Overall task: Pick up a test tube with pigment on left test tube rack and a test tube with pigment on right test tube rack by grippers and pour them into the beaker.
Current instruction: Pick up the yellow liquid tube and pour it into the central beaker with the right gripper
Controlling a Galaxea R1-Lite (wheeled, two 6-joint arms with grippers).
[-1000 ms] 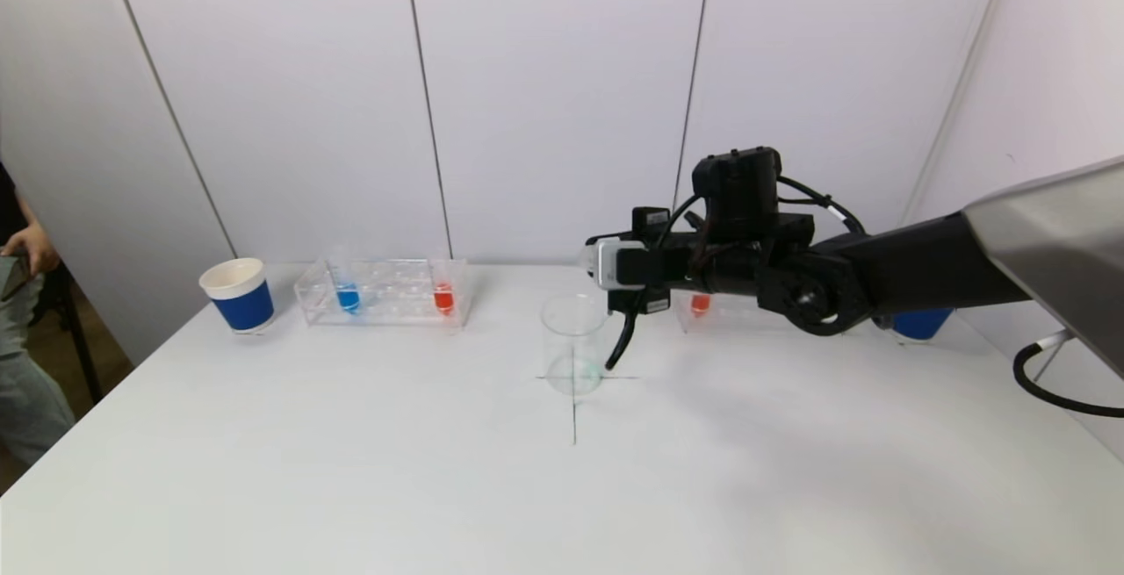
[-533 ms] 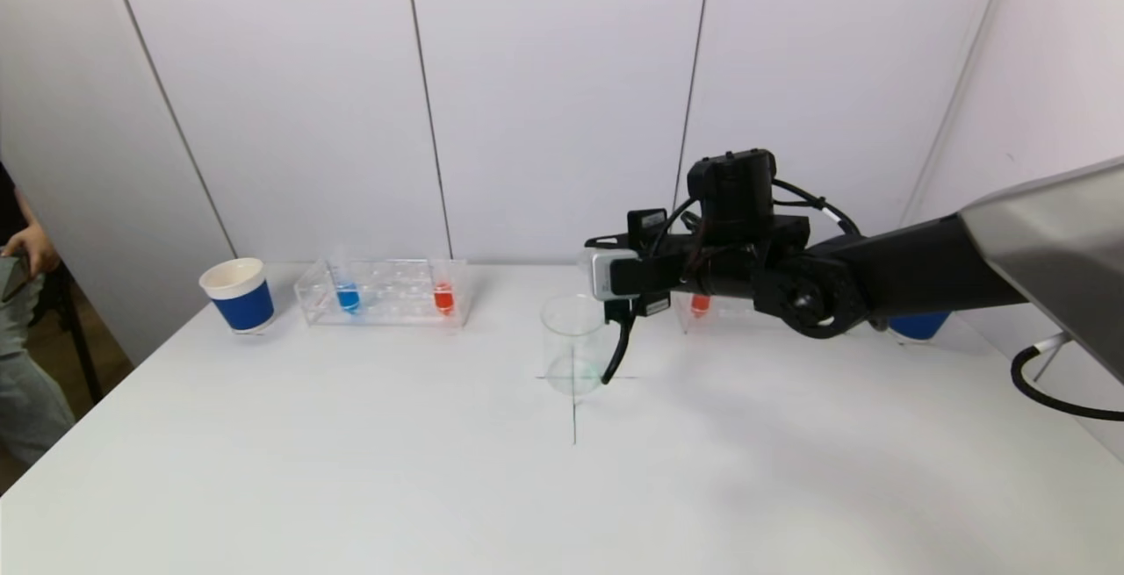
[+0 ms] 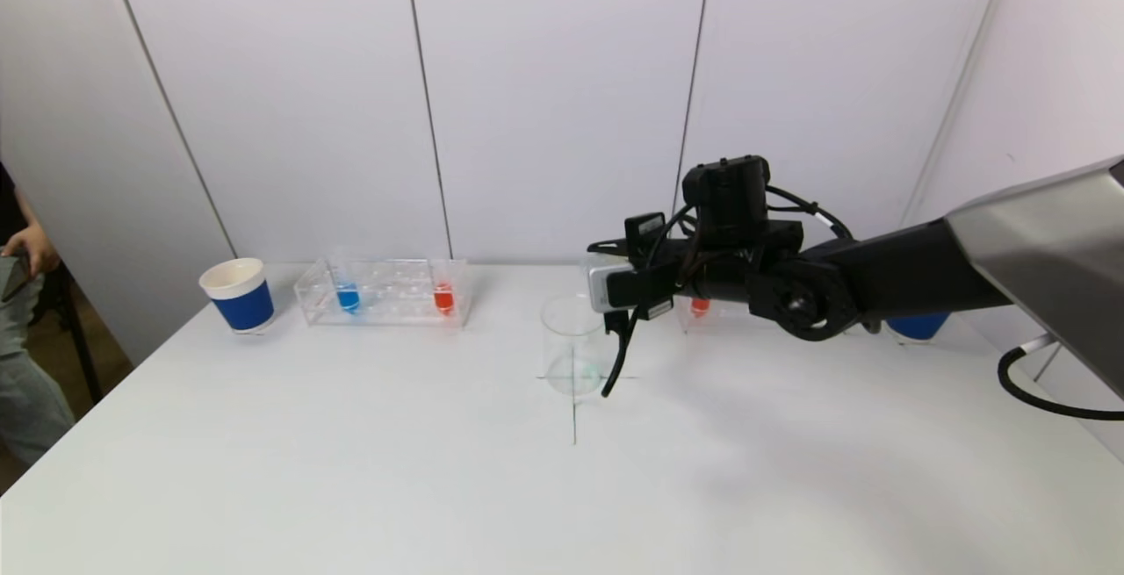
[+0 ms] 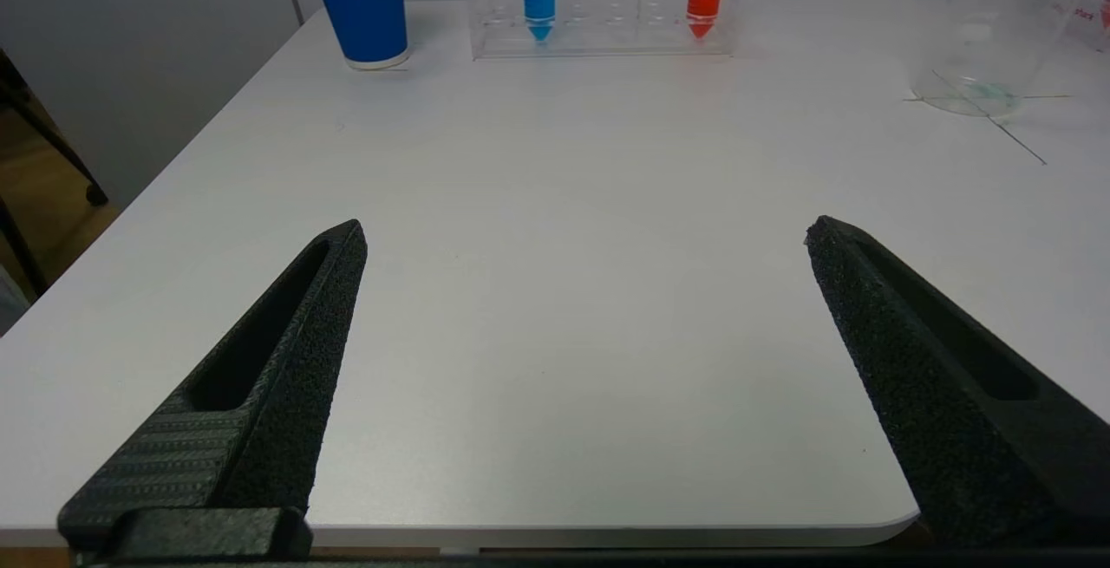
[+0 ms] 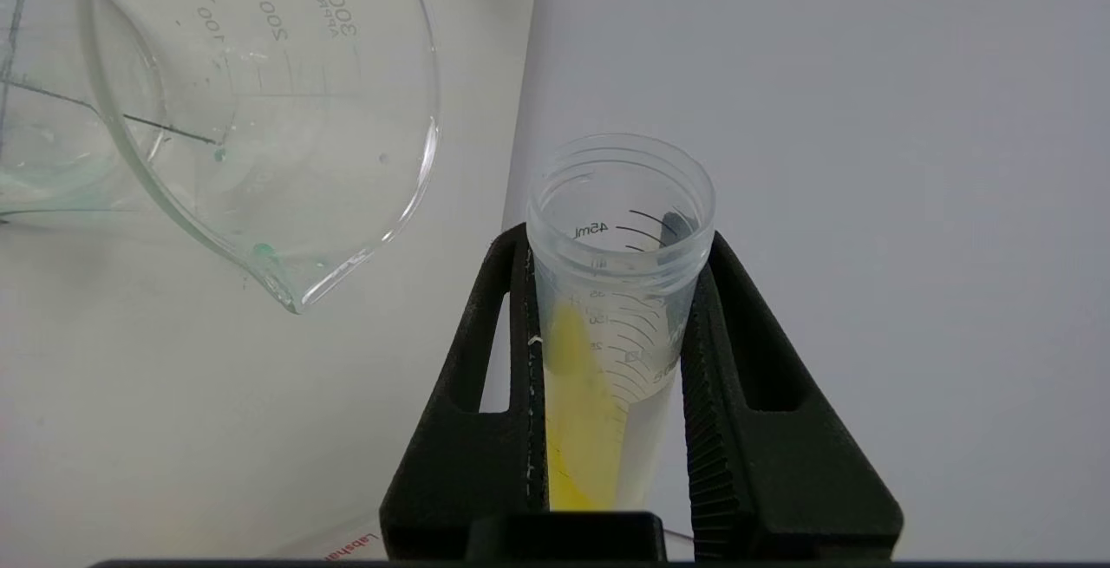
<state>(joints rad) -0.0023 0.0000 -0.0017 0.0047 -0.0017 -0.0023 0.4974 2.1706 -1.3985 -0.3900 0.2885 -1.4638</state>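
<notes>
The tube (image 5: 620, 290) with yellow pigment is pinched between the fingers of the right gripper (image 5: 620, 247), tipped close to level, its open mouth just beside the spout of the beaker (image 5: 260, 117) and not yet over the rim. The yellow liquid lies along the tube's lower side, short of the mouth, so I judge this pour as about to start rather than done. The beaker (image 3: 572, 345), standing on a cross mark at the middle of the table (image 3: 351, 470), holds only a faint greenish trace at its bottom. That leaves most of the task: finishing this pour, then taking a tube from the left rack (image 3: 386, 294), where a blue tube (image 3: 348, 297) and a red tube (image 3: 443, 297) stand upright. The left gripper (image 4: 581, 238) hangs spread wide above the table's near edge, well apart from that rack and holding nothing. The head view shows the right arm (image 3: 878, 281) reaching across to the beaker and hiding most of the right rack, where only a red tube (image 3: 700, 305) peeks out, but it hides the yellow tube itself; only the right wrist view shows the grip and the liquid. The left wrist view alone shows the left gripper, plus a blue cup (image 4: 364, 9) beside the left rack.
</notes>
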